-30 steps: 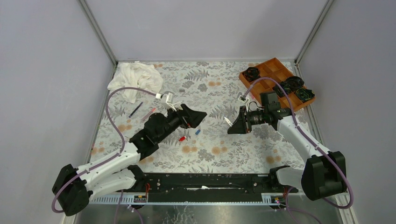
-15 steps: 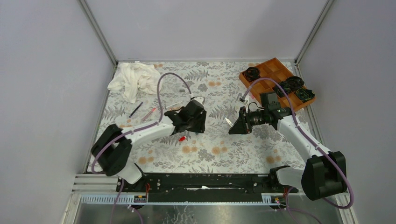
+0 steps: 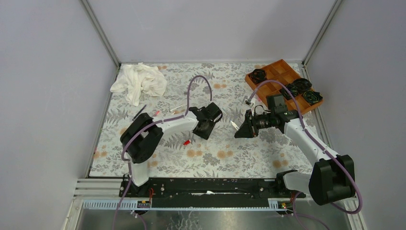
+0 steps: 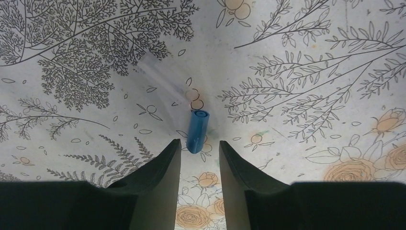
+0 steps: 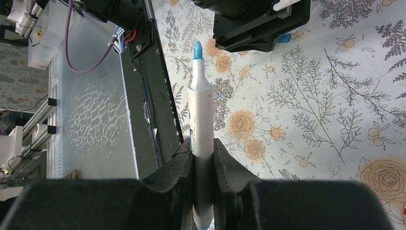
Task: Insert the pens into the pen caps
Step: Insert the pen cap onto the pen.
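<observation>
A blue pen cap lies on the flowered mat just ahead of my left gripper. The jaws stand partly open, with only the cap's near end at their tips and nothing between them. From above, the left gripper points down at the mat's middle, with a red pen cap just to its left. My right gripper is shut on a white pen whose blue tip points toward the left gripper. The right gripper hovers right of the left one. A dark pen and a pink-tipped pen lie at the left.
A crumpled white cloth sits at the back left. An orange tray at the back right holds black rosette objects. A black rail runs along the near edge.
My left arm has come down towards the blue cap, and its jaws have narrowed. The right arm has stayed put with its pen.
</observation>
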Tool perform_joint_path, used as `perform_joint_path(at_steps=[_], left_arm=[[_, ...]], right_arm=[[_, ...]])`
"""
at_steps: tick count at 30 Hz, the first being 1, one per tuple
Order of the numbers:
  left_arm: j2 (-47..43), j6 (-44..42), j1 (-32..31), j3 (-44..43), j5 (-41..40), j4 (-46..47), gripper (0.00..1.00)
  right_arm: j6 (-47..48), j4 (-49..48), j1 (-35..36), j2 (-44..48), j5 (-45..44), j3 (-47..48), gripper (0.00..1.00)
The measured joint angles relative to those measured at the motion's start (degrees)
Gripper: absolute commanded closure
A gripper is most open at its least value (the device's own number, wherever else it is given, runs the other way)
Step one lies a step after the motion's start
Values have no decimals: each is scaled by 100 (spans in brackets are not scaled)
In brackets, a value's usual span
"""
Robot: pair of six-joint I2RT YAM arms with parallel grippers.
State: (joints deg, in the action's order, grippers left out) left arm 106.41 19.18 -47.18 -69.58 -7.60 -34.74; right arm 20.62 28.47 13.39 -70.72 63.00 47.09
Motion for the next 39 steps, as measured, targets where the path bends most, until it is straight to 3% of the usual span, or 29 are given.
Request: perform_joint_path(at_steps=[21,27,30,34,39], left_arm=[[299,-245,186,-275,140,-59,67],[319,-254,197,-284,205,-61,79],[319,-267,197,-284,278,-61,93],[275,-243,197,-212,330,9,100],[-140,-35,199,319,407,345,100]], right_arm=[[20,87,0,-7,2,66,100],[20,87,0,-7,4,66,100],[20,87,0,-7,4,66,100],[22,90,0,-7,4,66,100],[66,90,0,-7,13,66,100]])
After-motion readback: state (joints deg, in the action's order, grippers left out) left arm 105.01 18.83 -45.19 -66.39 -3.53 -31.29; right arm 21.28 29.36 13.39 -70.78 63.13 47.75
